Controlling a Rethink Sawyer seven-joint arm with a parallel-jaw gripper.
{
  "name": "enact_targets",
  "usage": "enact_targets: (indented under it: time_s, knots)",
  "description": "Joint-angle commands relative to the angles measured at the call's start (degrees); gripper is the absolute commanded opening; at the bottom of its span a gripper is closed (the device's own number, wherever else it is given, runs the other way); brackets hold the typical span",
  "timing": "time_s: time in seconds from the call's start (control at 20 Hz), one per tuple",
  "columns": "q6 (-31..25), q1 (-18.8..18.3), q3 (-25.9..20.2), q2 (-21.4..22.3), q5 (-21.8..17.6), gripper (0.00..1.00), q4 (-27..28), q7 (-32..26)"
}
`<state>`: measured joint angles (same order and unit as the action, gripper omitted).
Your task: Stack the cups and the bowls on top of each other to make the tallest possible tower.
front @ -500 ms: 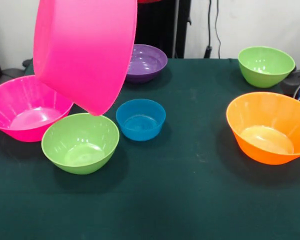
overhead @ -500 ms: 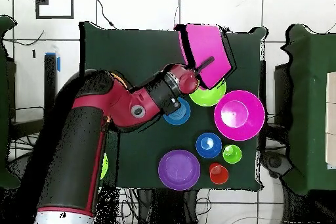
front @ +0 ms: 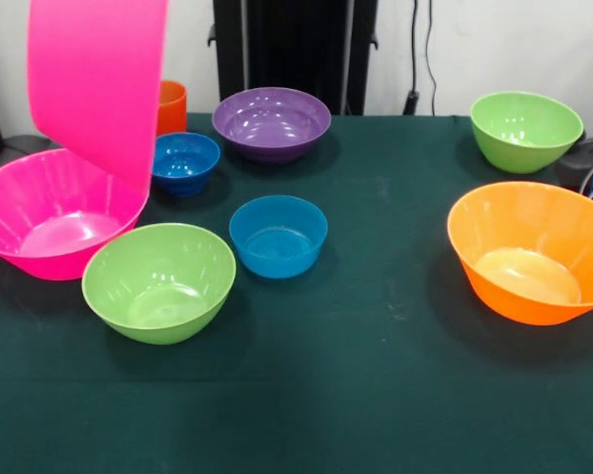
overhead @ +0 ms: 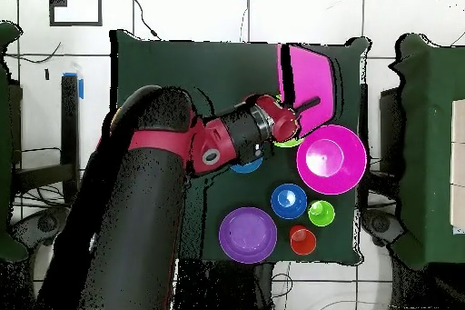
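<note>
My gripper (overhead: 311, 104) is shut on the rim of a big pink bowl (front: 99, 79) and holds it tilted on edge in the air. It hangs over the rim of the second big pink bowl (front: 49, 212), which stands on the table. The held bowl also shows in the overhead view (overhead: 309, 84). A green bowl (front: 158, 281), a blue bowl (front: 277, 235), a small blue bowl (front: 185, 161), a purple bowl (front: 272, 123) and the orange tumbler (front: 172, 107) stand nearby. The light-green cup (overhead: 321, 213) shows only from overhead. No bowls are nested.
A big orange bowl (front: 534, 252) and another green bowl (front: 526, 128) stand apart at the right of the front view. The dark green table (front: 376, 395) lies open at its front. The arm (overhead: 163, 170) reaches across the table in the overhead view.
The held pink bowl has moved left in the front view, over the pink bowl on the table, and tipped more on edge. The small blue bowl and orange tumbler now show.
</note>
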<state>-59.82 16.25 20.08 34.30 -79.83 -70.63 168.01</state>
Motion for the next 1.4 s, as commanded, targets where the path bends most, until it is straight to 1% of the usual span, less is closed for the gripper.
enact_targets:
  time_s: [0.05, 0.25, 0.5, 0.65, 1.0, 1.4]
  knots:
    - [7.0, -0.29, -4.11, 0.35, 1.89, 0.0, -3.0, -13.81]
    - [7.93, 0.86, -2.79, 0.89, 0.53, 0.0, -4.09, -11.23]
    - [7.57, 0.73, -2.61, 1.26, 2.05, 0.0, -4.43, -13.2]
    - [7.79, 0.9, -2.35, 1.35, 2.29, 0.0, -4.76, -13.24]
    - [6.32, 1.39, -2.19, 2.59, 4.47, 0.0, -6.21, -15.4]
    - [4.85, 3.42, -0.85, 2.03, 4.6, 0.0, -7.79, -12.63]
